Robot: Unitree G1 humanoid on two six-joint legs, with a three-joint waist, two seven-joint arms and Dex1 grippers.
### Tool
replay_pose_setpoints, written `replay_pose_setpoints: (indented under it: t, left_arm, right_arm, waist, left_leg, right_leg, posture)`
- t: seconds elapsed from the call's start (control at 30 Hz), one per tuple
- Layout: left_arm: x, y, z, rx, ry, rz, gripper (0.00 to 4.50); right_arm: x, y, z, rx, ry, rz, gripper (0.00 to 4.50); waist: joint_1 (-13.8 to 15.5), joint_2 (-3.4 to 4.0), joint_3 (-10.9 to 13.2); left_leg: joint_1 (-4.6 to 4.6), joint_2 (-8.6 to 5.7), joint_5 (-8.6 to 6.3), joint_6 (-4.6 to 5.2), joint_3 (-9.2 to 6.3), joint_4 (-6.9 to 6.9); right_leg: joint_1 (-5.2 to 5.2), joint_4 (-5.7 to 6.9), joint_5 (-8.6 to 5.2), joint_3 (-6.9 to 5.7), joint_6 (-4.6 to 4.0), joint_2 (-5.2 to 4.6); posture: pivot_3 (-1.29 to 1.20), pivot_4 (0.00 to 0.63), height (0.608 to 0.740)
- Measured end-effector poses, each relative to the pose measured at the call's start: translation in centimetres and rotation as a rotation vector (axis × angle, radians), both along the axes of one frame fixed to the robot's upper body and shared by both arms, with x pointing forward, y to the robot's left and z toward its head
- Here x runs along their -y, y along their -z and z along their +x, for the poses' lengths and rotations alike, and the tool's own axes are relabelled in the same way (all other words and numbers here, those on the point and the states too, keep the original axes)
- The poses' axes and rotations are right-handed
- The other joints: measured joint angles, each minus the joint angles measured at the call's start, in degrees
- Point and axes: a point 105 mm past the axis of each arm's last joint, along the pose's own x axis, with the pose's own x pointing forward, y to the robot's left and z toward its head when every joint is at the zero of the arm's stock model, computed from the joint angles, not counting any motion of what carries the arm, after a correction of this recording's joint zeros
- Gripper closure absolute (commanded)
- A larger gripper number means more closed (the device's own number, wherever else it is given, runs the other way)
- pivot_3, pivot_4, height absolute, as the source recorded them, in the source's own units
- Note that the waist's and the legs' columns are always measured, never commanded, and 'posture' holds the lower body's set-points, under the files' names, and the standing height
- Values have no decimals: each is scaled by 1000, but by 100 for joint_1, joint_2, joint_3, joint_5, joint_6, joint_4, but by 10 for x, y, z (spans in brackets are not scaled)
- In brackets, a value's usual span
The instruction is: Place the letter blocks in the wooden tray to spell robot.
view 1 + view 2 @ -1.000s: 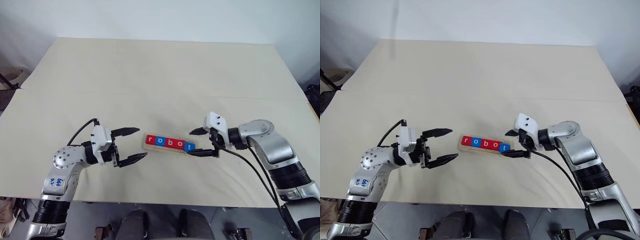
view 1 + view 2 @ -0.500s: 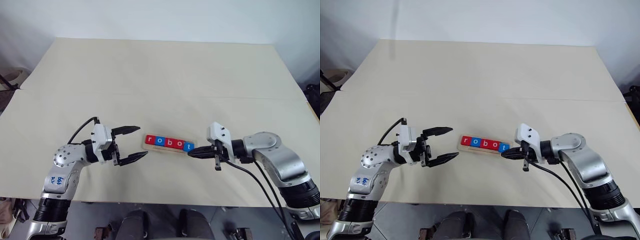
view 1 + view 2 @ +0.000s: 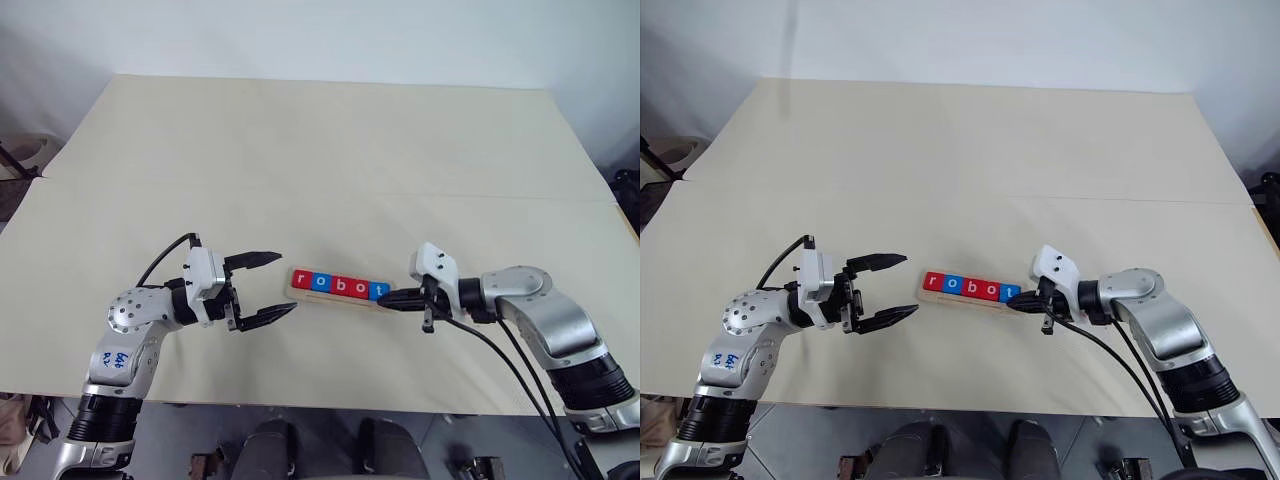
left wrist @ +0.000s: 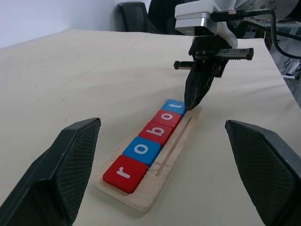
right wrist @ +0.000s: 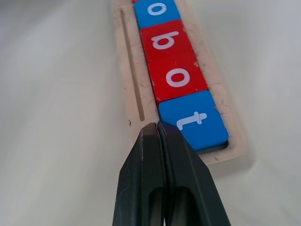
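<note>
1. Two black fingers of the right gripper (image 5: 158,129) pressed together, tips at the blue t end of the letter blocks (image 3: 339,286); spread wide a second ago.
2. Right forearm reaching in low, pointing left and slightly down.
3. Left gripper (image 3: 268,285) level, fingers apart, just beside the wooden tray (image 4: 175,149); unchanged.
4. Five blocks seated in the tray on the table (image 3: 320,150), spelling robot.

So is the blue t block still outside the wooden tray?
No. The blue t block lies in the wooden tray at the end of the row, next to a red o block.
</note>
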Motion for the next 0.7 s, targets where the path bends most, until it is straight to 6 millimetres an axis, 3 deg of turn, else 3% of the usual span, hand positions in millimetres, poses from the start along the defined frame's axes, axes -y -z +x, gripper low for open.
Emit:
replay_pose_setpoints:
  t: [0.27, 0.3, 0.37, 0.5, 0.6, 0.7]
  left_arm:
    - [0, 0, 0, -3, -3, 0, 0]
    - [-1, 0, 0, -5, -2, 3, 0]
    - [-6, 2, -1, -12, -1, 30, 0]
    - [-28, 6, -2, -40, -37, 93, 0]
    - [-39, 8, -2, -52, -54, 112, 0]
    - [-55, 9, 0, -61, -87, 130, 0]
  right_arm:
    - [2, -3, -3, 4, 2, 27, 4473]
    - [3, -6, -6, 7, -4, 44, 4308]
    - [10, -14, -15, 18, -10, 82, 3893]
    - [42, -28, -25, 131, 10, 111, 2561]
    - [53, -38, -34, 247, -32, 170, 1608]
    - [72, -31, -43, 242, -25, 162, 594]
  waist:
    - [13, 0, 0]
    - [23, 0, 0]
    - [42, -1, 0]
    - [52, -1, 1]
    - [48, -2, 1]
    - [47, -2, 1]
  left_leg:
    - [0, 0, 0, 0, 0, 0]
    - [-1, 0, 0, 0, 0, 0]
    - [-1, 0, 0, 0, 0, 0]
    - [0, -2, -1, 2, 2, -3]
    - [5, 1, -1, 2, 3, -4]
    - [6, 1, -1, 2, 5, -4]
  right_leg:
    - [0, -1, 0, 0, 0, 0]
    - [0, -2, 0, 0, 0, 0]
    - [0, -4, 0, -1, 0, 0]
    - [2, -8, 0, -1, 0, 0]
    - [3, -2, 0, 1, 0, 3]
    - [3, -1, 0, 2, 0, 3]
  posture:
    - [0, 150, 740]
    - [0, 150, 740]
    - [0, 150, 740]
    - [0, 150, 740]
    - [0, 150, 740]
    - [0, 150, 740]
